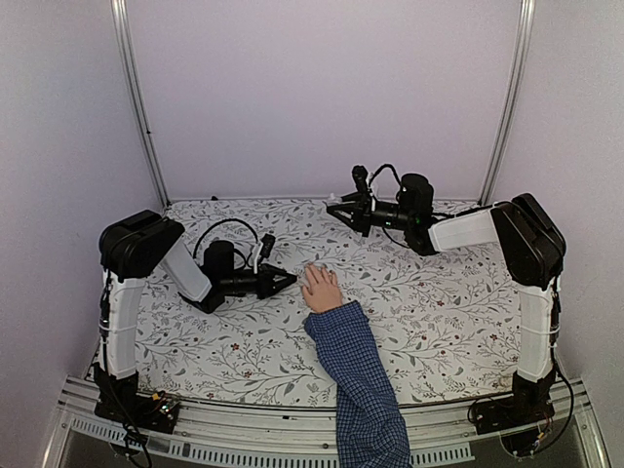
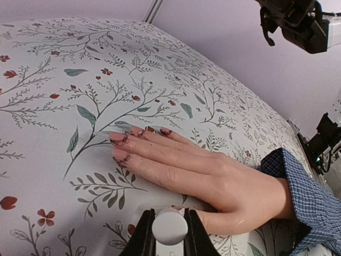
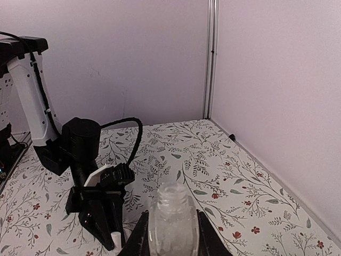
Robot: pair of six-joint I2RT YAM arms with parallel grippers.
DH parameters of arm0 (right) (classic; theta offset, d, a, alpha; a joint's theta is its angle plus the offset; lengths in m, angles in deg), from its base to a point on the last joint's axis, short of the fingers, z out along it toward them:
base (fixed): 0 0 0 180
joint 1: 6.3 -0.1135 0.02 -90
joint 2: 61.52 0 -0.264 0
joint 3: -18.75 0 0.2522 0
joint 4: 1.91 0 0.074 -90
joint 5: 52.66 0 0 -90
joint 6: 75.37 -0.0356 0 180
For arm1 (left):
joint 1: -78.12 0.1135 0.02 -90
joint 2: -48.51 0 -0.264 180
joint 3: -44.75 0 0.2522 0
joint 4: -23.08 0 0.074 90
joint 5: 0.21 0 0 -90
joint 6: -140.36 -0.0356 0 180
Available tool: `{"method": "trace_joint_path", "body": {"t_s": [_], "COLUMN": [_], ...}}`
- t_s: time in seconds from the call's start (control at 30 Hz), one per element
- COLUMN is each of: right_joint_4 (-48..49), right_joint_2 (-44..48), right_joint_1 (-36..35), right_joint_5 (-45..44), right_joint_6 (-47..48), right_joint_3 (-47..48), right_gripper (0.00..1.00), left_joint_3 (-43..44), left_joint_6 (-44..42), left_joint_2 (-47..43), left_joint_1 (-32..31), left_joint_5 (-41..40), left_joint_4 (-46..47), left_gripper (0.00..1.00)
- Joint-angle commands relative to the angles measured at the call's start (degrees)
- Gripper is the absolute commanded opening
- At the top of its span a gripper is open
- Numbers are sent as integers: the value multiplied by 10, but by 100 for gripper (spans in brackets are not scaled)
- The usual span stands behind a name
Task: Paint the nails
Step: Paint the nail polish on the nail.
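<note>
A pale hand [image 1: 320,290] lies flat on the floral cloth, coming out of a blue checked sleeve [image 1: 356,375]. Its nails [image 2: 119,138] look pinkish, with dark red smears around their edges. My left gripper [image 1: 291,282] hovers low just left of the hand, shut on a white round-topped brush cap [image 2: 169,228] that points at the thumb side. The thumb tip is mostly hidden behind the cap. My right gripper [image 1: 333,207] is raised over the far middle of the table, shut on a clear open-necked glass bottle [image 3: 173,226].
The floral tablecloth [image 1: 439,302] covers the whole table, with pale walls on three sides. From the right wrist the left gripper [image 3: 101,216] shows below with the white cap [image 3: 115,241]. The right arm's camera and cables [image 2: 293,21] hang at the upper right of the left wrist view.
</note>
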Motion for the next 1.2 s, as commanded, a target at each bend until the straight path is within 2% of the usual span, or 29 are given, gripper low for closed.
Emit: {"method": "trace_joint_path", "body": {"t_s": [0.0, 1.17], "right_joint_4": [4, 4], "right_joint_2": [-4, -5], "right_joint_1": [-2, -3], "right_joint_5": [-2, -2], "right_joint_6": [5, 4], "right_joint_3": [-5, -4], "right_gripper": [0, 0], "left_joint_3": [1, 13], "left_joint_6": [-9, 13], "left_joint_2": [-4, 5], "left_joint_1": [-3, -4], "left_joint_5": [-10, -47], "left_joint_4": [-38, -24], "left_gripper": [0, 0]}}
